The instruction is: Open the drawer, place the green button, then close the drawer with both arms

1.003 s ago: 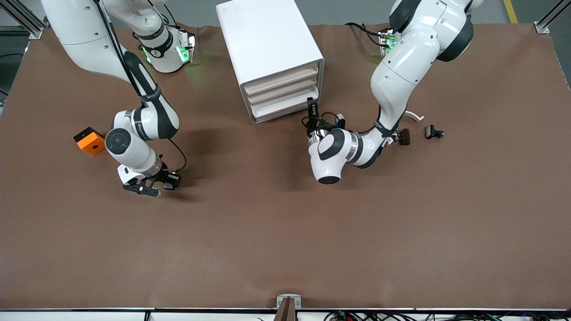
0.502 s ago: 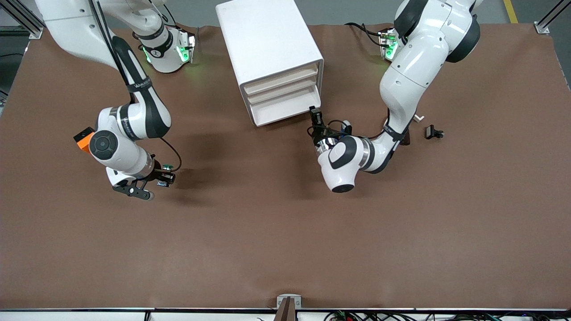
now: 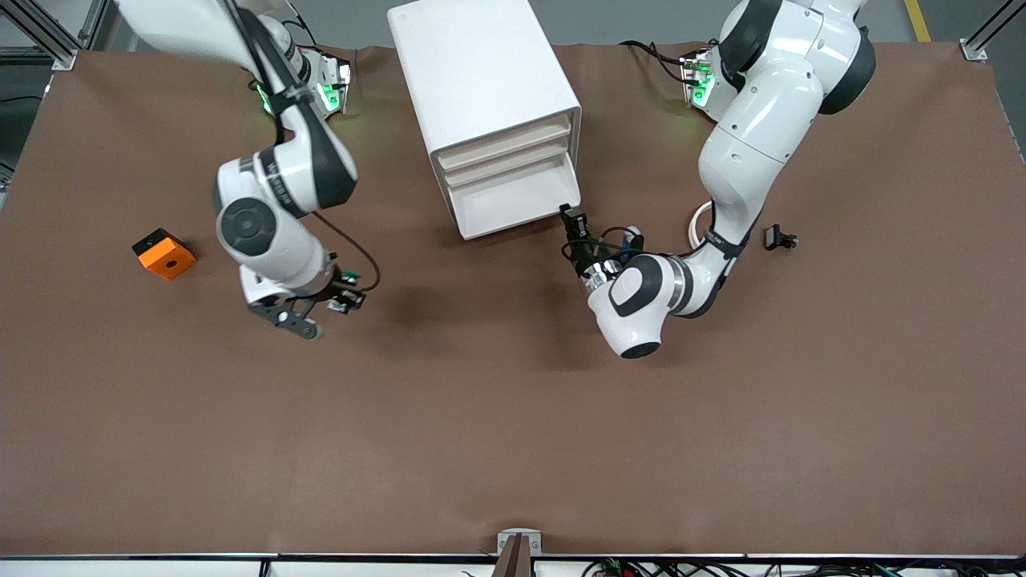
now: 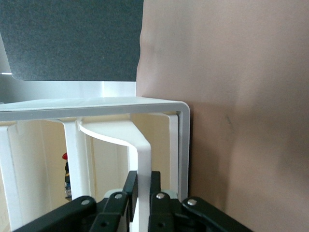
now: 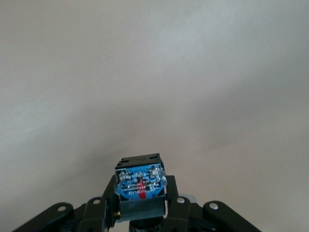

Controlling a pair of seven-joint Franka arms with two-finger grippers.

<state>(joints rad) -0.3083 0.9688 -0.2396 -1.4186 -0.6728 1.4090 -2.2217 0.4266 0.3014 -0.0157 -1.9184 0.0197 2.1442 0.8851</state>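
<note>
Left pincer (image 3: 571,216) grips drawer handle (image 4: 140,159) | right pincer (image 3: 346,298) holds button (image 5: 140,182)

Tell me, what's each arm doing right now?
Left gripper shut on drawer handle, drawer partly out. Right gripper holds button over table. Nothing blocking.

Button (image 5: 140,186): blue base facing wrist camera, black middle, clamped in right gripper (image 3: 341,300), airborne over bare mat at cabinet's 7 o'clock. Bottom drawer (image 3: 513,200): pulled partway out, left gripper (image 3: 571,215) pinching handle (image 4: 140,159).

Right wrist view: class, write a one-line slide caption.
Right gripper, shut on the button, carries it above the bare brown table.
</note>
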